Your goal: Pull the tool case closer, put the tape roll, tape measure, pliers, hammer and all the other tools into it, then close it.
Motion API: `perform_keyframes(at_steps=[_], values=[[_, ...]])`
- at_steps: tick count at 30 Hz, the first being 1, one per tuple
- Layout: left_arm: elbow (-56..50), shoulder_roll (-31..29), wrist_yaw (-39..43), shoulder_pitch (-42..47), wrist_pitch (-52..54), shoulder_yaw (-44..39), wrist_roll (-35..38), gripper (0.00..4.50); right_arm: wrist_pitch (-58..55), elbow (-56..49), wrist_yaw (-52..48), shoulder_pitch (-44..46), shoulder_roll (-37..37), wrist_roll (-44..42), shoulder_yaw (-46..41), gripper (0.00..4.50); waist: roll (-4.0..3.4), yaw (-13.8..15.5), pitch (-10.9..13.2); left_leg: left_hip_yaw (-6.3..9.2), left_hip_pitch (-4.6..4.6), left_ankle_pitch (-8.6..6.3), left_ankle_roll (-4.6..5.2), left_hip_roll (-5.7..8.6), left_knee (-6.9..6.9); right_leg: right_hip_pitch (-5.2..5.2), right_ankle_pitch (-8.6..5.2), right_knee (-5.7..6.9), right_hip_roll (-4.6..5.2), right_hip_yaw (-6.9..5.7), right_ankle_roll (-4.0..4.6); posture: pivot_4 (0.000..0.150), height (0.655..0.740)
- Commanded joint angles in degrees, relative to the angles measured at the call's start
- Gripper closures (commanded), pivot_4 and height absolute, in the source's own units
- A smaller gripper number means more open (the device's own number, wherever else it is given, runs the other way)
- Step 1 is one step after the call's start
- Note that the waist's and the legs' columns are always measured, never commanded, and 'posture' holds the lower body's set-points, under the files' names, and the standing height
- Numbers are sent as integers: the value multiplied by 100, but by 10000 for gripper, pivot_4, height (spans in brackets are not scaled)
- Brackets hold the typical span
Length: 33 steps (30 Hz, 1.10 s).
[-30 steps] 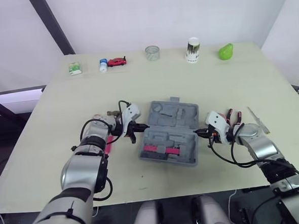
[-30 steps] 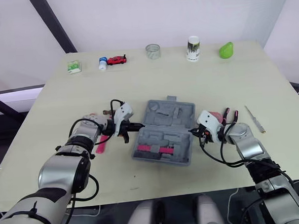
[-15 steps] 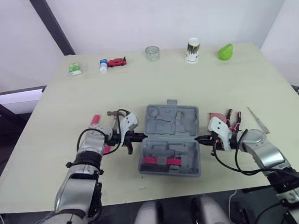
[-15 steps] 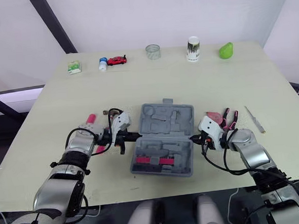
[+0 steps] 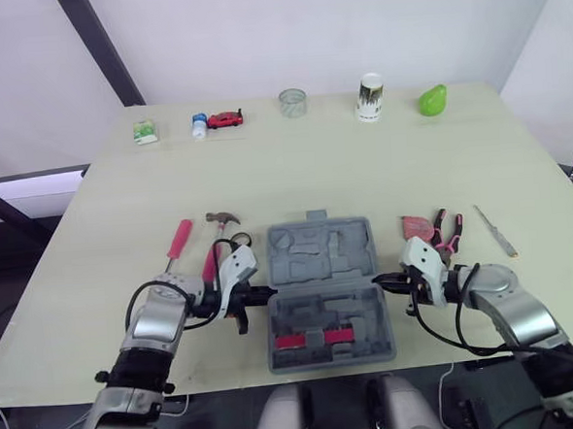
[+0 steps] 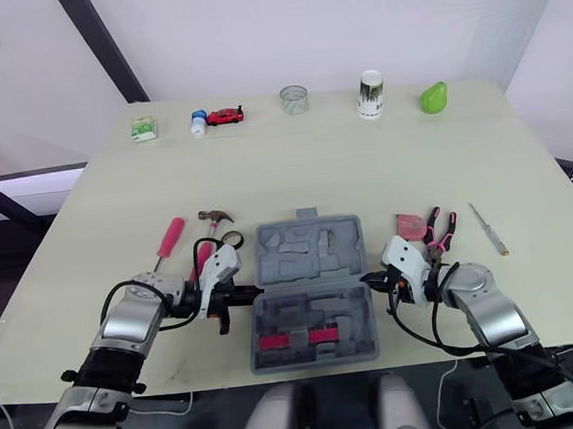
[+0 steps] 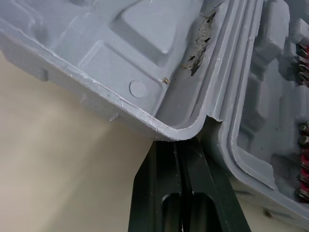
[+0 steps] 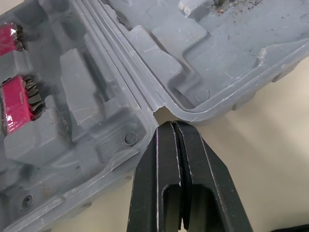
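Observation:
The grey tool case [image 5: 325, 290] lies open near the table's front edge, with red bit strips [image 5: 323, 338] in its near half. My left gripper [image 5: 262, 296] is shut, its tip pressed into the hinge notch on the case's left side [image 7: 164, 128]. My right gripper [image 5: 380, 280] is shut too, its tip against the hinge notch on the right side [image 8: 161, 104]. Left of the case lie a red-handled screwdriver [image 5: 179, 240] and a hammer [image 5: 219, 222]. To the right lie a red flat tool [image 5: 411, 224], pliers [image 5: 445, 230] and a thin screwdriver [image 5: 494, 229].
Along the table's far edge stand a green box [image 5: 144, 132], a small bottle with a red toy car [image 5: 224, 119], a clear roll-shaped thing [image 5: 292, 101], a cup [image 5: 370, 96] and a green pear [image 5: 432, 100]. The front edge is just in front of the case.
The case has slid toward the front edge and squared up, both shut grippers moving back with it at the hinge ends. The hammer and red screwdriver have come into sight.

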State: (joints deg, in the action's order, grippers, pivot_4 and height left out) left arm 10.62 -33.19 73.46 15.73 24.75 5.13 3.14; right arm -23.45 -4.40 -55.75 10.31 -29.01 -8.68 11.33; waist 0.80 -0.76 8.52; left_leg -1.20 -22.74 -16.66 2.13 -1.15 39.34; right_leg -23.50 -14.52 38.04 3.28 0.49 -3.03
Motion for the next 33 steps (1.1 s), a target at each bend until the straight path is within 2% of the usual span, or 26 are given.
perform_keyframes(at_steps=[1,19,33], values=[[-62,-69,-167,-212,42,286,-23,44352,-37,-425,24,-73,20,-204,0,45000,0,1,0,-1,2,0,0,0,0,1,0,0,0,0,0,1500,7400],[-31,-276,-339,-193,84,519,307,44352,-61,-419,94,-145,-29,-187,14,45000,-3,6,-2,-3,8,0,1,-1,0,3,0,2,-8,7,0,1500,7400],[-673,-614,-144,-660,174,825,503,44352,-444,-902,8,-512,-242,-363,37,45000,-3,7,-3,-5,8,-1,2,-5,-2,3,-1,-1,-12,11,1,1500,7400]])
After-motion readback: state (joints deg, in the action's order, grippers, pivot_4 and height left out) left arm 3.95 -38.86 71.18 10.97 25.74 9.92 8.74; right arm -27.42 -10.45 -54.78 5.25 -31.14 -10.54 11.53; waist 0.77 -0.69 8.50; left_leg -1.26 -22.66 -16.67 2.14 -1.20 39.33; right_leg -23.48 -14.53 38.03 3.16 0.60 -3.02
